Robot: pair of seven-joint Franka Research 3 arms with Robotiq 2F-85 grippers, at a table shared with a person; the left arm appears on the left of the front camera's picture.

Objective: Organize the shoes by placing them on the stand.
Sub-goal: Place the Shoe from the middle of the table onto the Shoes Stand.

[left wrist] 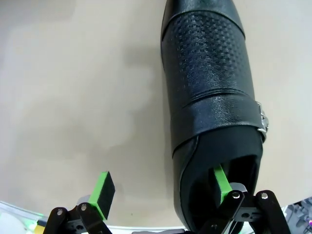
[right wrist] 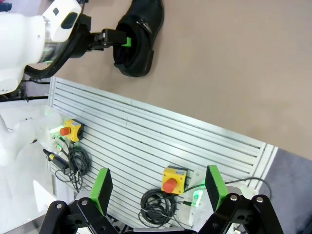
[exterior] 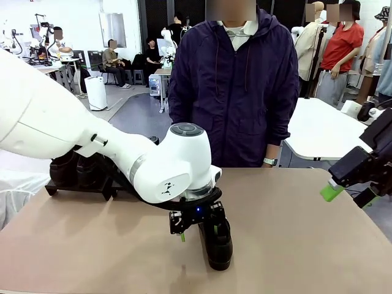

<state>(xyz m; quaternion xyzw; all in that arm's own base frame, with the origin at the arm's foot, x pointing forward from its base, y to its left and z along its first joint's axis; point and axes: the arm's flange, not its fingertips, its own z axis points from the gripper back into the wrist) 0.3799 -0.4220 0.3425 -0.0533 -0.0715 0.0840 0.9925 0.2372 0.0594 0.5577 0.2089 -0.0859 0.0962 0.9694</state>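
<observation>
Bright even overhead light; soft shadows; wrist views distorted.

- One black shoe (exterior: 215, 245) is seen alone on the table (exterior: 294, 245).
- At least two more shoes (exterior: 76, 170) are counted on the one stand (exterior: 73, 188) (partly hidden by the arm).
- Two grippers are seen: left gripper (left wrist: 163, 187), right gripper (right wrist: 158, 187).
- Two yellow button boxes (right wrist: 171, 179) are counted.

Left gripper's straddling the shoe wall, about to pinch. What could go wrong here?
1. Left gripper is open, one pad inside the shoe, one outside: a one-wall pinch may let it tilt or slip when lifted.
2. The stand already holds shoes and sits behind the left arm, so placement looks tight.
</observation>
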